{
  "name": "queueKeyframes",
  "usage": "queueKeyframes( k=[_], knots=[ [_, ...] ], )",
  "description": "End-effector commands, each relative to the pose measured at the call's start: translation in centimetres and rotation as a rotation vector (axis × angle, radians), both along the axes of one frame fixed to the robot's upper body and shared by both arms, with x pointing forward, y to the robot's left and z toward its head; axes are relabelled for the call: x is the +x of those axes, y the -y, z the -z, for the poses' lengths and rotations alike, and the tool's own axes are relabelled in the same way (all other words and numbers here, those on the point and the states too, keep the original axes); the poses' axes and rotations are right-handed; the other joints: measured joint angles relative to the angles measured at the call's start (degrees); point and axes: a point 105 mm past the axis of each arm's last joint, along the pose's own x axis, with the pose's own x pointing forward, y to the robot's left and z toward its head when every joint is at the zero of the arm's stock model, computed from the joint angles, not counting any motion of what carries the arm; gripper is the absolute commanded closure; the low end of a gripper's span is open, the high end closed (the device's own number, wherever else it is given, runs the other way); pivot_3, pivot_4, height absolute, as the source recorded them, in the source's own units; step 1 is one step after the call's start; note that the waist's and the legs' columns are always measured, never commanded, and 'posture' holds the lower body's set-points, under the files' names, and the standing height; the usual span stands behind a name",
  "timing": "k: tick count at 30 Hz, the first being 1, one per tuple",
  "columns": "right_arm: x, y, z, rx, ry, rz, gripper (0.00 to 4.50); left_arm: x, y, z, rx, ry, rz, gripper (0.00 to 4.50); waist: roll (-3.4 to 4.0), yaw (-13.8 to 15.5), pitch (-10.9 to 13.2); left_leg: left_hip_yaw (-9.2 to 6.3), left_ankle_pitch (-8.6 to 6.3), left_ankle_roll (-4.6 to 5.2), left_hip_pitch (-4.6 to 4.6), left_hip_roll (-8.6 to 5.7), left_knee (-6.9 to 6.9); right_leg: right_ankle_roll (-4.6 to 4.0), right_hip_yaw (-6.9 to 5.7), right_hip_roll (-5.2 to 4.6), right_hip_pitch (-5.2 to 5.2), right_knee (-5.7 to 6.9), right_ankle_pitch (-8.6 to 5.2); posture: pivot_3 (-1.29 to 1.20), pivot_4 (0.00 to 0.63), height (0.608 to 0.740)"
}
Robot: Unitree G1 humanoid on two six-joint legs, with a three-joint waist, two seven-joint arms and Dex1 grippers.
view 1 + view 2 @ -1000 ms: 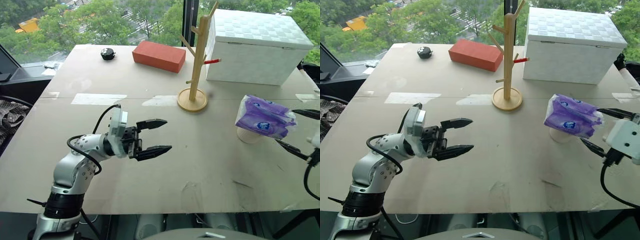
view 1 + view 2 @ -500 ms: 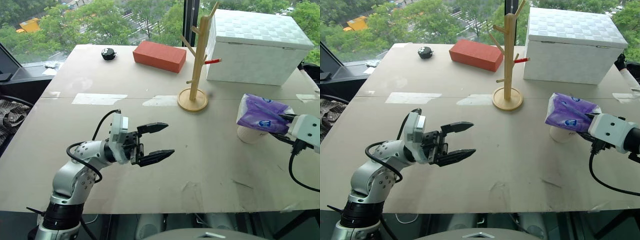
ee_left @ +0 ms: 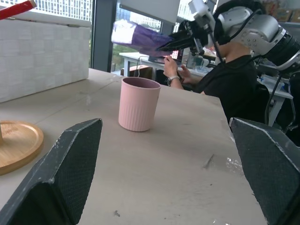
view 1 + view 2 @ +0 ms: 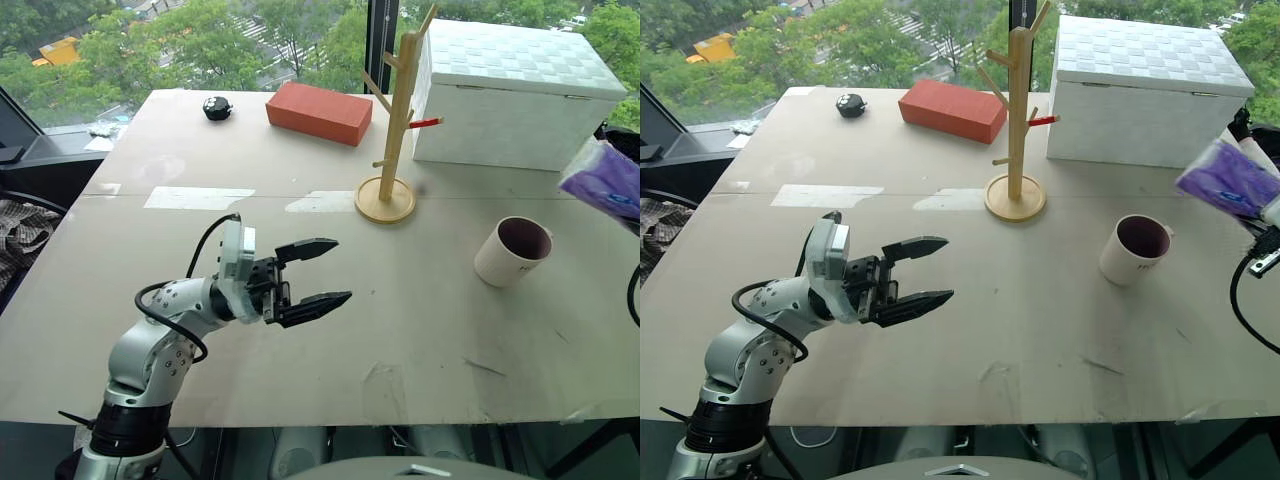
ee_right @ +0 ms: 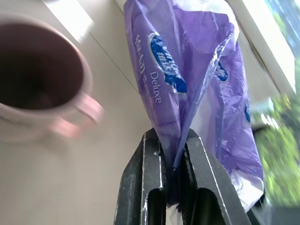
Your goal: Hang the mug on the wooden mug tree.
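Clearing step: right gripper jaws pinching tissue pack at far right; left gripper jaws spread. Mug upright on desk, right of tree. Next: grasp mug.

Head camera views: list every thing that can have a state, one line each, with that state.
mug: upright on the table, uncovered, empty, not held.
tissue pack: lifted off the table, pinched in the right gripper.
wooden mug tree: upright, pegs bare.
white box: lid shut.
left gripper: jaws open, holding nothing, above the table.
red brick: lying flat.
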Motion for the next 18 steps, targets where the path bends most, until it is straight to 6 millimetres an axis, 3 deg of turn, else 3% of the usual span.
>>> queueKeyframes(
  k=[1,5,8,11,14,15,18],
  knots=[
    [1.2,1.4,3.2,-0.055,-0.079,0.062,4.48,-0.3,0.8,-1.4,-0.02,0.059,0.028,0.0,-0.03,-0.11,-0.02,0.0,0.0,0.0,0.01,0.0,-0.01,0.0,0.01,0.01,0.0,0.0,0.0,0.0,0.15,0.74],
    [2.5,2.9,5.7,-0.095,-0.139,0.125,4.48,-0.2,1.1,-1.8,-0.022,0.07,0.027,0.0,0.13,-0.15,-0.02,0.06,0.0,0.0,0.0,0.0,-0.01,0.0,0.14,0.08,-0.01,0.01,0.0,0.0,0.15,0.74],
    [3.2,2.5,6.9,-0.046,-0.176,0.096,3.29,-0.2,1.5,-2.0,-0.027,0.081,0.028,0.0,0.15,-0.12,-0.01,0.13,0.0,0.01,0.01,0.0,-0.01,0.01,0.23,0.1,-0.03,0.0,0.01,0.0,0.15,0.74],
    [2.3,1.8,5.3,0.019,-0.161,0.055,1.97,0.2,1.5,-2.0,-0.025,0.08,0.013,0.0,0.15,0.06,-0.01,0.12,-0.01,0.02,-0.01,0.0,-0.01,0.11,0.43,0.1,-0.04,0.0,0.07,0.0,0.15,0.74],
    [0.7,0.3,2.6,0.17,-0.123,-0.01,0.38,0.5,1.3,-1.5,-0.012,0.072,-0.002,0.0,0.16,0.32,-0.02,0.05,-0.01,0.03,-0.03,0.0,-0.03,0.21,0.38,0.1,-0.03,-0.01,0.11,0.0,0.15,0.74],
    [0.1,-0.2,2.0,0.227,-0.118,-0.026,0.04,0.4,1.3,-1.4,-0.012,0.069,-0.003,0.0,0.18,0.26,-0.01,0.08,-0.02,0.03,-0.03,0.0,-0.03,0.21,0.41,0.1,-0.03,-0.02,0.11,0.0,0.15,0.74],
    [-1.3,-1.0,2.2,0.273,-0.158,-0.04,0.04,0.1,1.1,-1.2,-0.008,0.065,-0.001,0.0,0.12,0.05,-0.02,0.09,-0.03,0.05,-0.01,0.01,-0.02,0.19,0.41,0.09,-0.01,-0.03,0.09,0.0,0.15,0.74]
  ],
)
